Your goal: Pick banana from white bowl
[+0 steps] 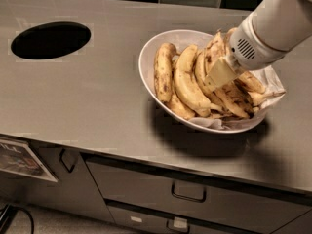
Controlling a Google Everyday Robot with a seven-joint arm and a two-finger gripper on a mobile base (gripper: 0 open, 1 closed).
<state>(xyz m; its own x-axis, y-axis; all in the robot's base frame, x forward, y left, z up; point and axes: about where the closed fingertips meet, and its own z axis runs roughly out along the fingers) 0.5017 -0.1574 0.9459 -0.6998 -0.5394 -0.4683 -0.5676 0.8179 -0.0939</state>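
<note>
We find the white bowl (147, 57) standing on the grey counter (97, 101), to the right of a dark round hole (51, 40) cut in the worktop and well apart from it. The bowl is lined with crumpled white paper (274, 80), which shows at its right rim, and it holds a heap of overripe bananas lying side by side. The gripper (215, 80) reaches in from the upper right on a white arm (278, 21) and sits low in the heap, right of the bowl's middle. Its pale tip rests against the banana (201, 71), a long, brown-blotched one that lies in the bowl just right of a plumper, cleaner yellow banana (186, 84). A short mottled banana (163, 71) lies furthest left. We cannot tell whether the gripper is spread or closed, nor whether it grips anything. Below the counter edge we note grey drawers (187, 194) with dark handles.
</note>
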